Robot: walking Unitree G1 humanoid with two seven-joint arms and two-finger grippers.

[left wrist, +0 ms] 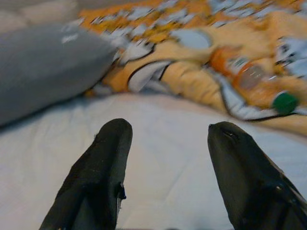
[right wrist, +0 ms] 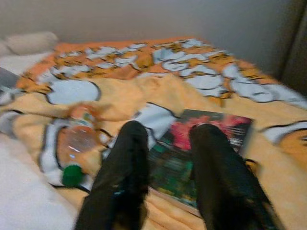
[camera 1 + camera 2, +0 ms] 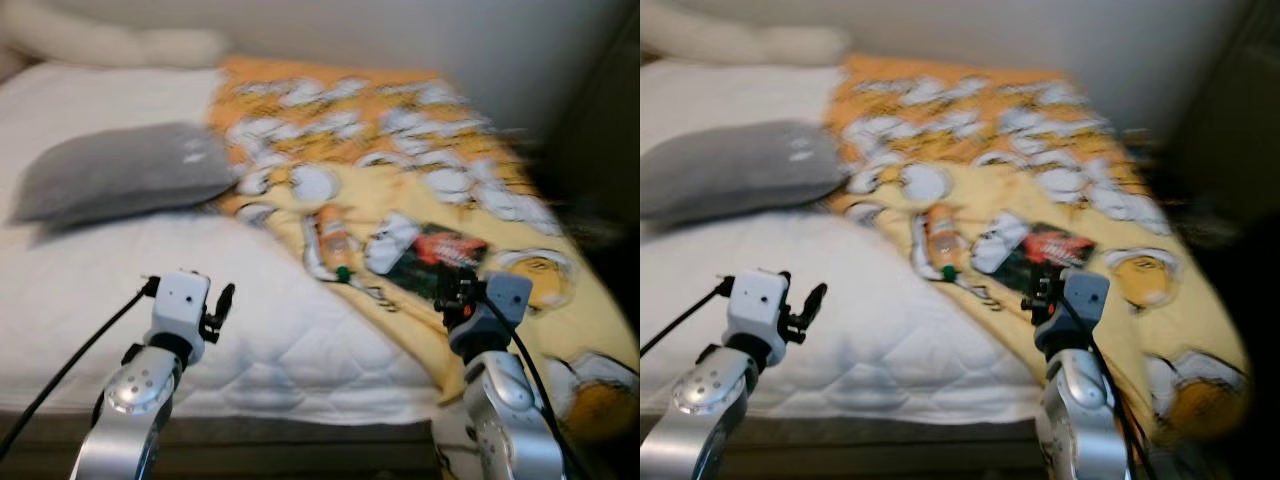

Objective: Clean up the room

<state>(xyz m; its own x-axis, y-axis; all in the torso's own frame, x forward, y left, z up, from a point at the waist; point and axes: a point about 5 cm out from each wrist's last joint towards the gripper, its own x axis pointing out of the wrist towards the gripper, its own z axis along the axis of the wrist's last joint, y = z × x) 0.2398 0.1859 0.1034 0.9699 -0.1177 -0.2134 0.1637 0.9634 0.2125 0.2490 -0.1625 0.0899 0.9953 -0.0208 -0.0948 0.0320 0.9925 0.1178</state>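
Both arms up over bed (image 3: pixel 250 330) edge. Left gripper (image 1: pixel 165 143) jaws open, empty, above bare mattress. Right gripper (image 2: pixel 165 143) jaws apart, empty, just short of book (image 2: pixel 201 153). Bottle (image 3: pixel 335 240) w/ green cap beside it on yellow blanket (image 3: pixel 400 140); grey pillow (image 3: pixel 120 180) further left. Nothing tidied yet, looks like.

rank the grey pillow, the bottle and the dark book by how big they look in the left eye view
1. grey pillow, clearly the largest.
2. dark book.
3. bottle.
The book looks clearly bigger than the bottle. The picture is blurred, and the right pincer hides the book's near edge, but that order is sure.
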